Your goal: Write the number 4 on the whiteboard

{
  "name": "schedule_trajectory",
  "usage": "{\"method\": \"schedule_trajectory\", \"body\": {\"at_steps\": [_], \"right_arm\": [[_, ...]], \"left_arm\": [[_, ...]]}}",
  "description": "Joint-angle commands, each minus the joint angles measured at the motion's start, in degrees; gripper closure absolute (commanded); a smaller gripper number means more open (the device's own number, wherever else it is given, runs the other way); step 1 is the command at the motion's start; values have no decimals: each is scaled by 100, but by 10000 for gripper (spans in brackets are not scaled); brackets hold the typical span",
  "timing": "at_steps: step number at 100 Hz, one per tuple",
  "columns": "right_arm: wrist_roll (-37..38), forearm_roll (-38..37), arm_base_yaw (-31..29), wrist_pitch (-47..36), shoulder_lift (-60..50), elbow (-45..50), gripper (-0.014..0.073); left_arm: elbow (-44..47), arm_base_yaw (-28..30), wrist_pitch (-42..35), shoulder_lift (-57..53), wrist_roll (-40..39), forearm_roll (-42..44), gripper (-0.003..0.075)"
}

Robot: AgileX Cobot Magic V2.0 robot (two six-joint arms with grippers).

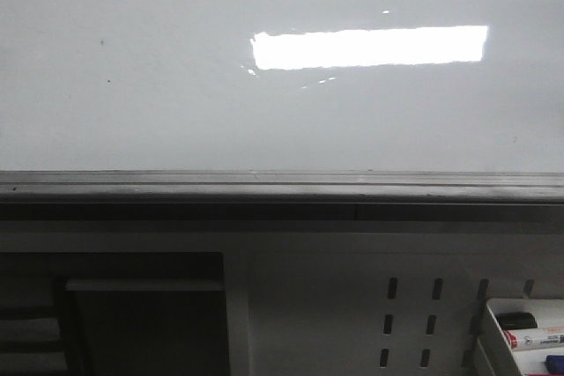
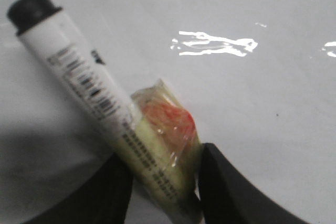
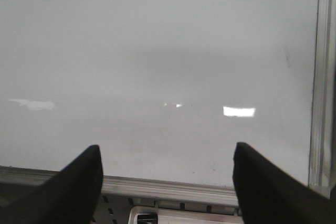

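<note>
The whiteboard fills the upper part of the front view, glossy white with a bright rectangular light reflection and a grey edge rail. No number 4 shows on it, only tiny dark specks. Neither gripper shows in the front view. In the left wrist view my left gripper is closing on a white marker with a black cap, wrapped in yellowish tape with a red patch, held over the whiteboard. My right gripper is open and empty in front of the whiteboard.
Below the rail is a grey perforated panel with slots. A white tray at the lower right holds several markers. A dark recess lies at the lower left. The board's metal side rail shows in the right wrist view.
</note>
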Motion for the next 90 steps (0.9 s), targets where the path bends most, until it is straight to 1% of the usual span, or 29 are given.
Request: {"method": "schedule_trajectory", "body": {"at_steps": [1, 33, 70, 80, 90], "right_arm": [[-19, -14, -28, -470, 93, -208, 125], [-19, -14, -28, -470, 93, -208, 125], [-19, -14, -28, -585, 93, -208, 125], [-19, 109, -28, -572, 93, -258, 125], [-19, 355, -28, -281, 93, -456, 125]], "left_arm": [[-173, -32, -368, -33, -29, -16, 524], [-173, -32, -357, -42, -29, -14, 626], [-185, -32, -285, -148, -29, -14, 693], [-288, -32, 50, -374, -29, 10, 713], [-540, -32, 899, -696, 27, 85, 729]]}}
